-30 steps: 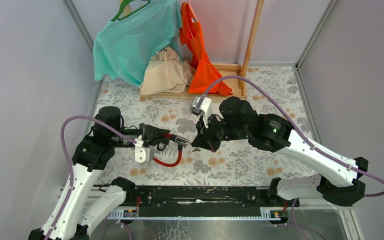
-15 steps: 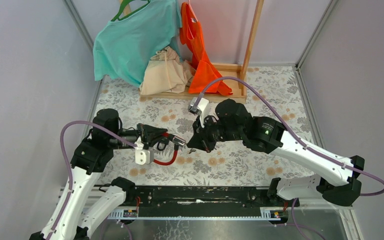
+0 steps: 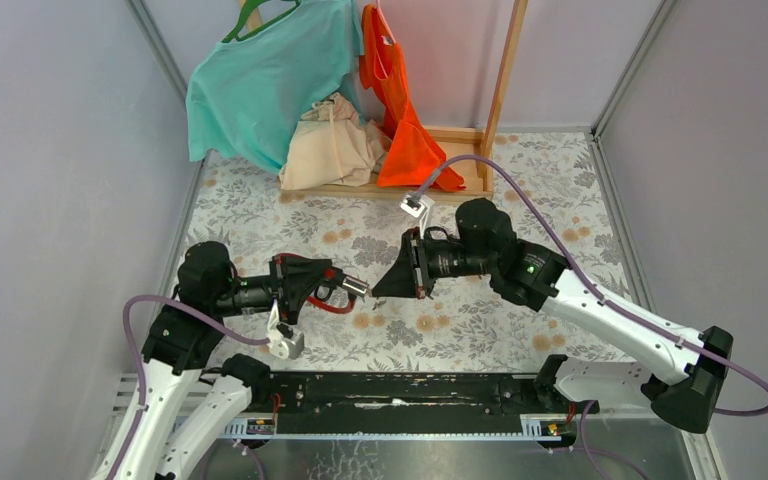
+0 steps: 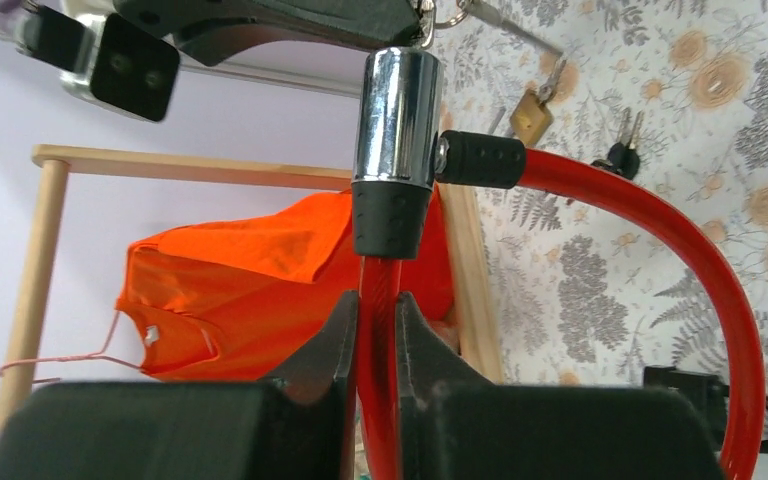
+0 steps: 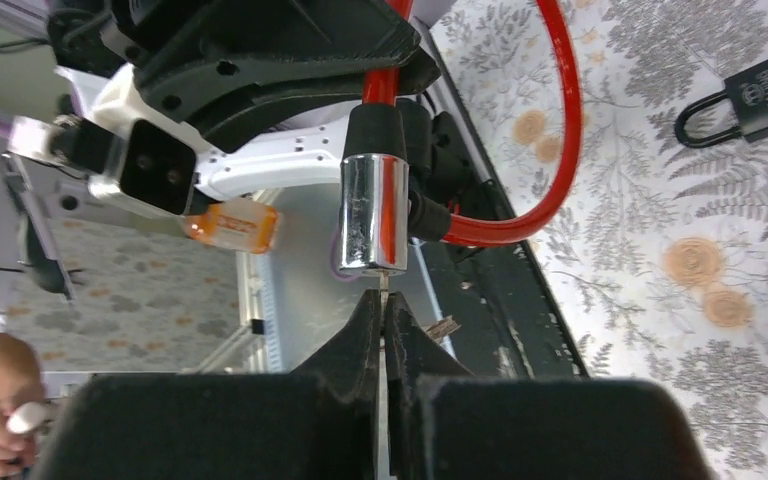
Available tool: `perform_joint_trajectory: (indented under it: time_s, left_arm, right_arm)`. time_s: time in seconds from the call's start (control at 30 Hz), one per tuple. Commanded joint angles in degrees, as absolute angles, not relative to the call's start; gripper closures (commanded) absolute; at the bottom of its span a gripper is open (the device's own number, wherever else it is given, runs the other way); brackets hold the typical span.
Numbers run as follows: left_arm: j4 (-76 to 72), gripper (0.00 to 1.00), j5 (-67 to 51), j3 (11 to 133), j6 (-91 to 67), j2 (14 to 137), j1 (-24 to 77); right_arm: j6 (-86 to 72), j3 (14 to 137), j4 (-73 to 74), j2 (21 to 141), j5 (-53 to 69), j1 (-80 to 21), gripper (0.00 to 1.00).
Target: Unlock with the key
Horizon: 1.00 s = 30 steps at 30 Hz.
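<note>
Between the tight fingers of the left gripper sits the red cable, just below the shiny lock. The right gripper pinches the key, tip at the lock's end, above the middle of the table.

1. A robot lab test cell: plain pale walls in metal framing close in the table.
2. Two robot arms stand on a black rail.
3. A flowered tablecloth and a wooden clothes rack hung with shirts fill it.
</note>
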State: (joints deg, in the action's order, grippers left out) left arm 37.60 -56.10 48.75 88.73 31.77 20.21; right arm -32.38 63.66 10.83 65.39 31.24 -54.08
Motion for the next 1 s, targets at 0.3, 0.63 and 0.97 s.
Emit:
perform_joint_trajectory:
  time_s: [0.3,0.63,0.97]
  left_arm:
    - [24.36,1.00,-57.19,45.82,91.82,29.54,21.09]
    - [12.30,1.00,-51.79,42.27,88.06,28.01,21.09]
    - [14.68,1.00,-44.92,50.06,59.87,37.16,21.14]
  right_arm:
    - [-51.89,56.18,-11.04,62.43,42.21,-45.99,1.00]
    - [-61.71,51.09,-18.61,62.91,47.06,-43.33,1.00]
    - [-41.77,61.32,7.03,59.08,31.85,-43.06,0.00]
